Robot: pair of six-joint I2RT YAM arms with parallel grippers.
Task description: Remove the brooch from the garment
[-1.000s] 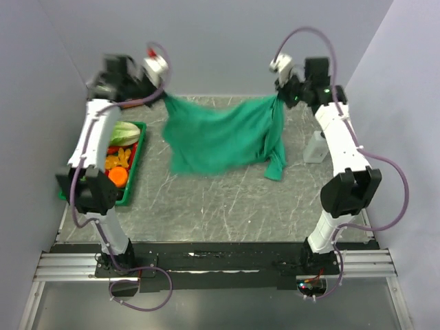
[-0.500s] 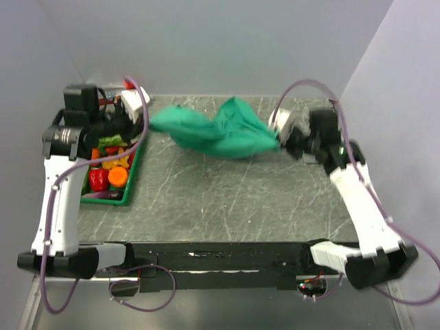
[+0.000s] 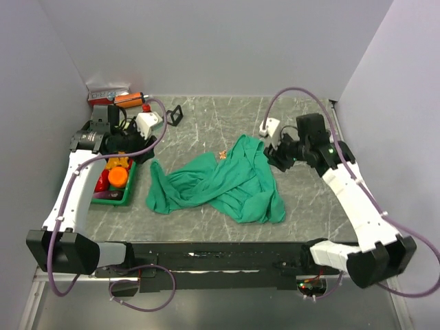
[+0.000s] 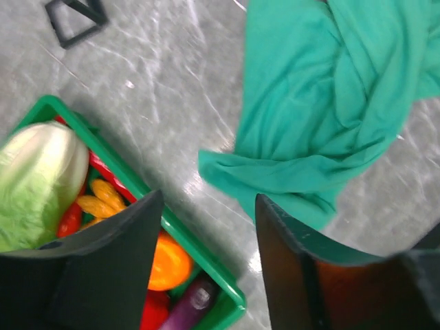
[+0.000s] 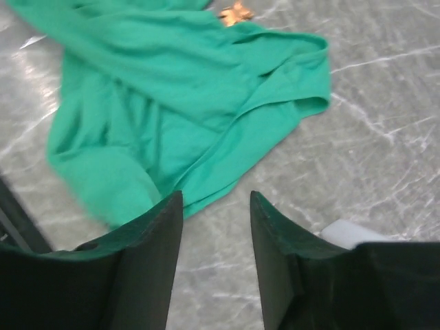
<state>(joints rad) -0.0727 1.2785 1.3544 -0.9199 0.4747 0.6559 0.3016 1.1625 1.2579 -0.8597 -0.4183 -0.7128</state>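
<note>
**Layout of the tabletop, top view.**
The large teal-green wrinkled cotton T-shirt (image 3: 227, 184) lies crumpled mid-table on the grey marbled tabletop (image 3: 192, 223). The tiny orange-gold star-shaped brooch (image 3: 222, 154) sits at its far edge; whether it rests on the cloth cannot be told. The green plastic tray (image 3: 135, 182), at the table's left edge and apart from the shirt, holds toy produce (image 3: 117, 177). A small black angular frame (image 3: 174, 115) lies behind the shirt, to the left.
</note>
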